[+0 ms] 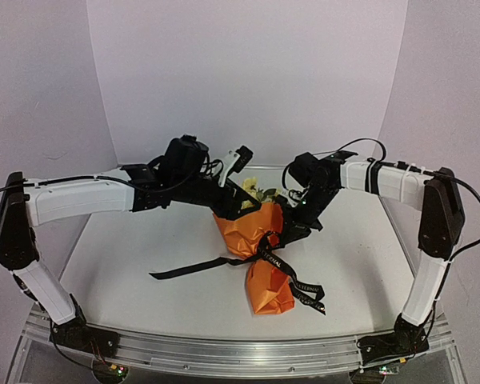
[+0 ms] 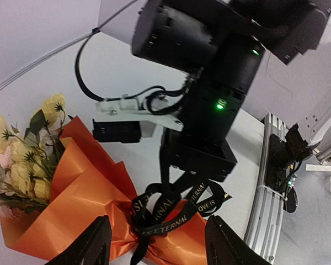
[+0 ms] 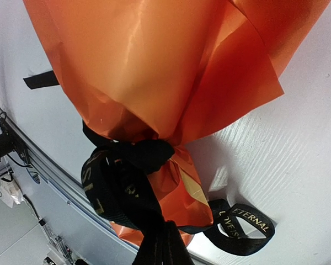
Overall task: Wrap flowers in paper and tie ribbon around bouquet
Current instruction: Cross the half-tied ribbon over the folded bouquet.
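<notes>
Bouquet (image 1: 242, 230) flat on table (image 1: 128, 240), centre. Long axis far-to-near: flowers (image 1: 254, 190) far, tip near. Ribbon (image 1: 194, 267) knotted at waist, tails left and near-right. Right jaws clenched on ribbon strand beside knot. Left jaws released, fingers (image 2: 94, 244) hover over paper, far-left of knot.

bouquet (image 1: 260, 260) lies mid-table (image 1: 128, 276), flowers (image 1: 254, 190) at its far end, narrow end nearest; ribbon (image 1: 282, 268) tied round its waist, one tail trailing left of bouquet, another right beside narrow end
</notes>
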`<state>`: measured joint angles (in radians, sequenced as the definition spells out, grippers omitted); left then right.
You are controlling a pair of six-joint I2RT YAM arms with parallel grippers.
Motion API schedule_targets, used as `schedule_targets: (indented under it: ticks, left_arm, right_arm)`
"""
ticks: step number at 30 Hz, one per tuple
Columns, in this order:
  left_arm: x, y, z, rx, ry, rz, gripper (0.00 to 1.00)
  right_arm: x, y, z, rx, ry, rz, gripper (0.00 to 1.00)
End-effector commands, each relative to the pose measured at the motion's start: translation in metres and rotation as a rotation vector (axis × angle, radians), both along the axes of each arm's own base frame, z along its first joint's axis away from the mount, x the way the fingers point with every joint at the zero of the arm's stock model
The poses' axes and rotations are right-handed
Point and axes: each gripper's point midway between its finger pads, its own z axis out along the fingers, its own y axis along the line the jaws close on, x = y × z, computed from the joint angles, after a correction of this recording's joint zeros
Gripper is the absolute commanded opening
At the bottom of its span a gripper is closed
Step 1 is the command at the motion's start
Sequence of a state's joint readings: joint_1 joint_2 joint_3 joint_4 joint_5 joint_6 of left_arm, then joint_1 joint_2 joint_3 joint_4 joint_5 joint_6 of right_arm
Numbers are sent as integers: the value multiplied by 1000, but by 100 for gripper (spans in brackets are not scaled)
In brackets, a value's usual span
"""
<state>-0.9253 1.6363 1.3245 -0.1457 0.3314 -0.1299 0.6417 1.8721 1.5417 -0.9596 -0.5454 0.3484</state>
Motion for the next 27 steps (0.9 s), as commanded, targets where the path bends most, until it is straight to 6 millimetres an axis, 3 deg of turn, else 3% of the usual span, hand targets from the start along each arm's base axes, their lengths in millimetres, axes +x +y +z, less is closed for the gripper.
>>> schedule_targets:
  ticks: [1,12,19,27]
  left_arm:
    - [-7,-10,-31,55,-27,-174,55]
    - [-6,-28,-42,0,-234,-367,53]
    - [-9,-39,-63,33,-190,-453,48]
    - [-4,-48,-70,35,-167,-462,47]
  right_arm:
    - [-7,0,33,31,-98,17,0]
    - [-20,5,35,23,-130,68,0]
    - [-20,6,40,22,-158,79,0]
    - [-22,7,40,16,-170,92,0]
